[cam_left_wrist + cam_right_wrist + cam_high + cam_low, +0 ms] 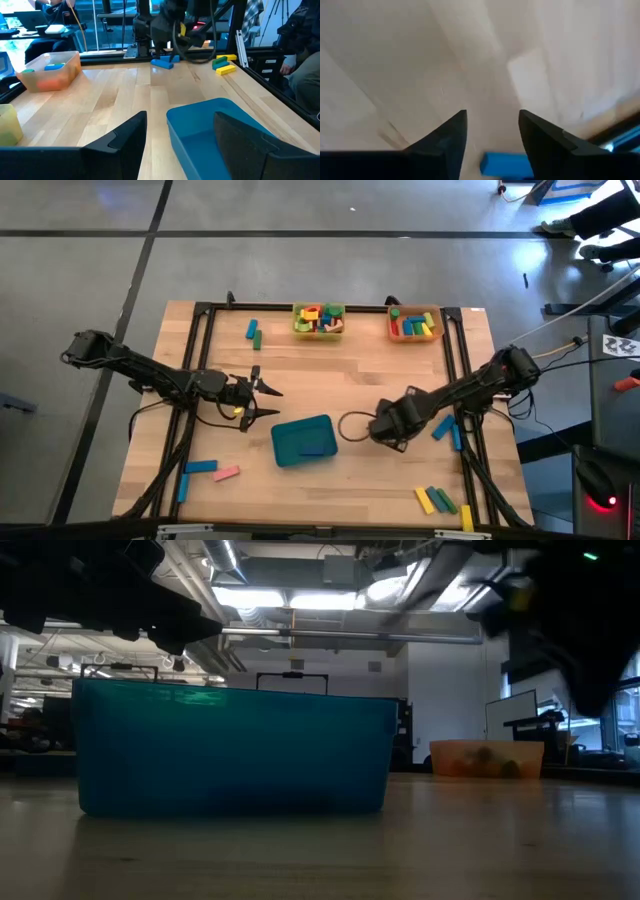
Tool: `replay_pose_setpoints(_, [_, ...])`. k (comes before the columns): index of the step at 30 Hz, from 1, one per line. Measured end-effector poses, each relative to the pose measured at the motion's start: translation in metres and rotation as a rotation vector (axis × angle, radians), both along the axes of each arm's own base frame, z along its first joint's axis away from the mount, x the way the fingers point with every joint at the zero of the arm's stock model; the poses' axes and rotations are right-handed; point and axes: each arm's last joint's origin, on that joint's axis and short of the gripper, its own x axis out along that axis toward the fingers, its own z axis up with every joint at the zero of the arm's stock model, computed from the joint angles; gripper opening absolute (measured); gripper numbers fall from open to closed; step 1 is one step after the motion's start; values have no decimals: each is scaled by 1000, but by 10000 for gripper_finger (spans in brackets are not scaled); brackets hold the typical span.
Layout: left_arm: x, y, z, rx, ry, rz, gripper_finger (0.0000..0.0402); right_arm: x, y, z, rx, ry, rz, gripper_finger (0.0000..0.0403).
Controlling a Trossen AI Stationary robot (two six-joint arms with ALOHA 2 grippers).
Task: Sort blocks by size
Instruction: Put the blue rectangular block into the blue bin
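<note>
The right hand (pixel 490 137) hangs over the pale wooden tabletop (pixel 330 370), fingers parted and empty above a blue rectangular block (pixel 504 164). The left hand (pixel 262 400) waits open and empty beside the teal rectangular plastic tray (pixel 302 440). The yellow tray (pixel 318 320) and orange tray (pixel 415 323) hold mixed coloured blocks.

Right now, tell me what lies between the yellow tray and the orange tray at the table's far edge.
Nothing: in the high view the stretch between the yellow tray and the orange tray is bare wood, no blocks on it.
</note>
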Motion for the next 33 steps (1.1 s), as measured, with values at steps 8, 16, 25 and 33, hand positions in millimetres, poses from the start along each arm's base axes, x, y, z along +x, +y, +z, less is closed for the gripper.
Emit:
replay_pose_setpoints(8, [0,0,0,-3,2,1,212,-64,-2,-26,84,81,-195,124])
replay_pose_setpoints(16, [0,0,0,-2,-1,1,212,-107,-8,-22,120,-5,-373,81])
replay_pose_setpoints(25, [0,0,0,0,0,0,212,-121,-9,-52,149,-5,-392,34])
replay_pose_setpoints(33, [0,0,0,0,-1,0,212,-116,-8,-61,160,-118,-375,26])
